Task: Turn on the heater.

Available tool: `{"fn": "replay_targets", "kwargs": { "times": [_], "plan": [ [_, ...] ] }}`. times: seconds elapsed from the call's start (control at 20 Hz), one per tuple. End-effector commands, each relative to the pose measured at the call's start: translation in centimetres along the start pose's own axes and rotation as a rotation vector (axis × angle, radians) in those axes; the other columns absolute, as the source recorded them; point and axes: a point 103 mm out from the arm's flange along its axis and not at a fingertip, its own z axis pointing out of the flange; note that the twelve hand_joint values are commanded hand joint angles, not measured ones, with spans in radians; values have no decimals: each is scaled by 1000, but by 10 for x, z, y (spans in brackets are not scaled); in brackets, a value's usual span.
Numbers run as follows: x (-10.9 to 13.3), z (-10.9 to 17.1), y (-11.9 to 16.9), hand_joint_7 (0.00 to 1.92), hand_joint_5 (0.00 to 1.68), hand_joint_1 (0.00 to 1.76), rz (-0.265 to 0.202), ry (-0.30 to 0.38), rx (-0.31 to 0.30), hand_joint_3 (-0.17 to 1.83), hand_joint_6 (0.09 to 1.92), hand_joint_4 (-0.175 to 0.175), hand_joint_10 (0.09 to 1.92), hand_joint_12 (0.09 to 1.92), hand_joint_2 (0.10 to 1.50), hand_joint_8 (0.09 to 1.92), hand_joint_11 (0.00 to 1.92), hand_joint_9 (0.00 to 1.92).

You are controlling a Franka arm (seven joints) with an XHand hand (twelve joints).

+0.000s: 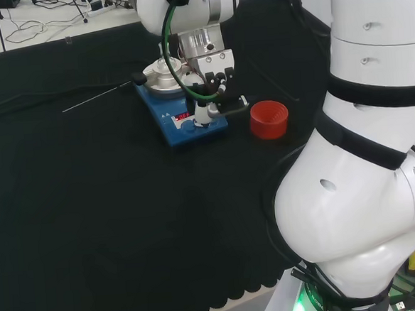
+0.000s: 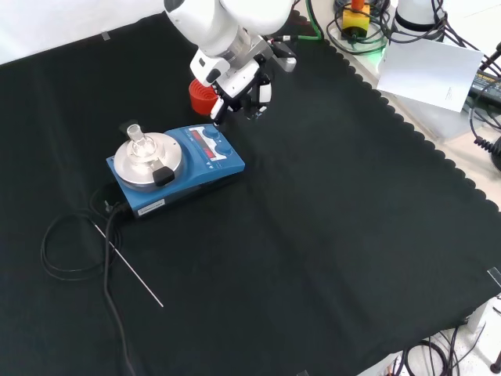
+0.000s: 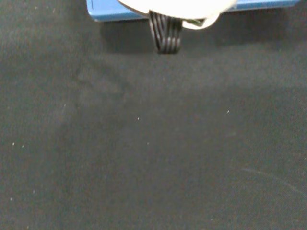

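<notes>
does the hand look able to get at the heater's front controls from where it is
Probably yes. The hand hangs just above the control end of the blue heater, nothing lies between them, and the red ring stands off to the side.

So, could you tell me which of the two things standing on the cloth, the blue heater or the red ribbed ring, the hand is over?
The blue heater: the hand hangs at its control end in the front view. The red ribbed ring stands apart beside it.

Black cloth (image 3: pixel 153 143) across view — blue heater (image 3: pixel 110 12) edge beyond; ribbed black fingertip (image 3: pixel 165 36) of hand over cloth.
</notes>
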Motion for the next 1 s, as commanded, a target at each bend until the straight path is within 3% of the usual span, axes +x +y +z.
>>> {"fn": "replay_targets", "kwargs": {
  "times": [0.05, 0.15, 0.45, 0.75, 1.0],
  "plan": [
    [-10, 9, 4, 1501, 363, 1382, -22, 9, 21, 897, 911, -89, 1416, 1364, 722, 1518, 1256, 1611],
    [-24, 14, 11, 1502, 359, 1383, -30, 20, 33, 902, 913, -88, 1416, 1365, 721, 1518, 1254, 1610],
    [10, 15, 8, 1503, 342, 1388, -19, -19, 41, 910, 914, -81, 1417, 1368, 718, 1519, 1253, 1611],
    [3, 17, 16, 1504, 329, 1389, -39, 5, 39, 917, 916, -76, 1418, 1370, 716, 1520, 1253, 1610],
    [8, 17, 22, 1504, 326, 1389, -26, -16, 47, 921, 917, -75, 1418, 1371, 714, 1520, 1256, 1609]
  ]
}}
